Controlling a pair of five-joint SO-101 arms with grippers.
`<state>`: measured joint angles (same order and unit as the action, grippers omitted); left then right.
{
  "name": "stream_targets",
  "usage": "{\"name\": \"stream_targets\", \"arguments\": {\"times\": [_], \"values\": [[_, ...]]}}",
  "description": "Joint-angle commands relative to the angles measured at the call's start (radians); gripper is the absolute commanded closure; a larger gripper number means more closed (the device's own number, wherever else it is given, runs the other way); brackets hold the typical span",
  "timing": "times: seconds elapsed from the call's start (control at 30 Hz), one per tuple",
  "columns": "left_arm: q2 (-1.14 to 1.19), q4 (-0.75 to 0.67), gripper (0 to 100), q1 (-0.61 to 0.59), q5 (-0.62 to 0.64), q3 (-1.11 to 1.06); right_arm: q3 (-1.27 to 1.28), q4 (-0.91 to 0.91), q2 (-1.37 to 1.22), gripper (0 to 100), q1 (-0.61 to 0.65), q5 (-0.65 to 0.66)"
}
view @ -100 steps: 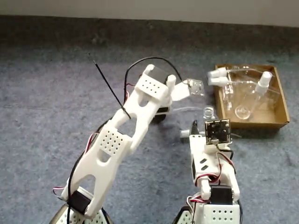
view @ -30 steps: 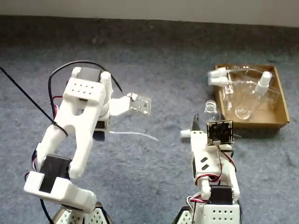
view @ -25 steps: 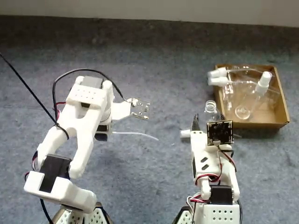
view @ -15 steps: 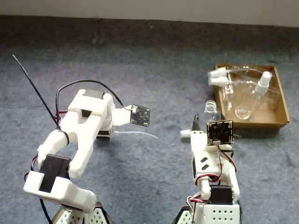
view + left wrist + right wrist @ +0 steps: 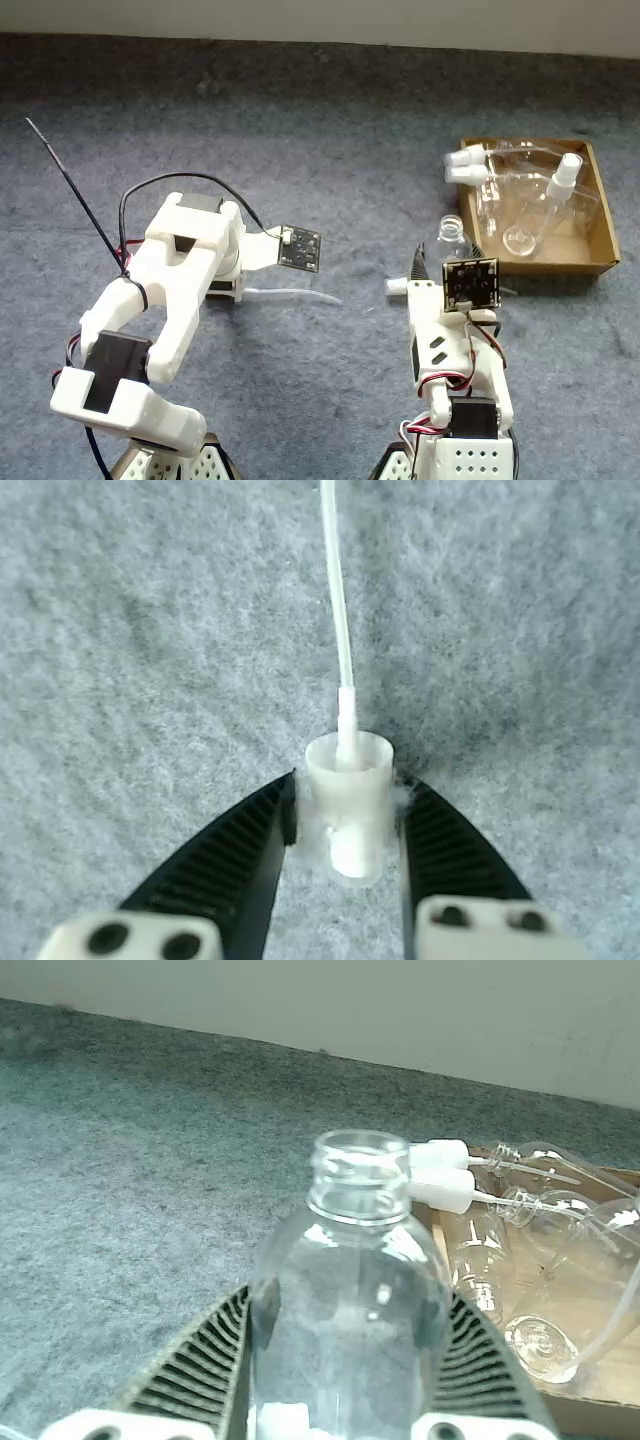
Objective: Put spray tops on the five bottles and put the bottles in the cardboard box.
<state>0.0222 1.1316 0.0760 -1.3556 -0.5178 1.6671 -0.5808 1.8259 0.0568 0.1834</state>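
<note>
Left gripper [image 5: 347,786]: pinching the white spray top [image 5: 347,770] by its collar, one finger on each side, low over the carpet [image 5: 330,150].
Spray top: well apart from the cardboard box [image 5: 540,268], out past the side where the open bottle stands.
Tube [image 5: 335,590]: lies flat along the carpet, and its free end points toward the box.
Right gripper [image 5: 348,1305]: closed around the body of the open bottle [image 5: 355,1260], holding it upright.
Open bottle: just beside the box's near corner, outside it, with no top on its mouth.
Box: holds clear bottles, only one of them capped, and loose spray tops.
Key relation: the top's long axis is level while the bottle's neck points up, so the tube likely has to be tipped downward and carried boxward to the mouth.
Nearer arm: the right is nearer the box.
</note>
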Motion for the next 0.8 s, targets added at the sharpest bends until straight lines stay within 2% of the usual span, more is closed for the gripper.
{"name": "stream_targets", "arguments": {"times": [0.0,0.1,0.37,0.63,0.77], "values": [[-0.045,-0.006,82,-0.015,-0.068,0.013,0.050,0.025,0.013,86.4,-0.004,-0.002],[-0.045,-0.006,78,-0.013,-0.068,0.013,0.050,0.025,0.013,86.4,-0.004,-0.002],[-0.097,0.000,78,-0.013,-0.068,0.065,0.051,0.025,0.013,86.4,-0.004,-0.002],[-0.208,0.258,78,-0.012,-0.060,0.188,0.051,0.027,0.013,86.4,-0.004,-0.002],[-0.237,0.359,78,-0.007,0.127,0.251,0.051,0.027,0.013,86.4,-0.004,-0.002]]}}
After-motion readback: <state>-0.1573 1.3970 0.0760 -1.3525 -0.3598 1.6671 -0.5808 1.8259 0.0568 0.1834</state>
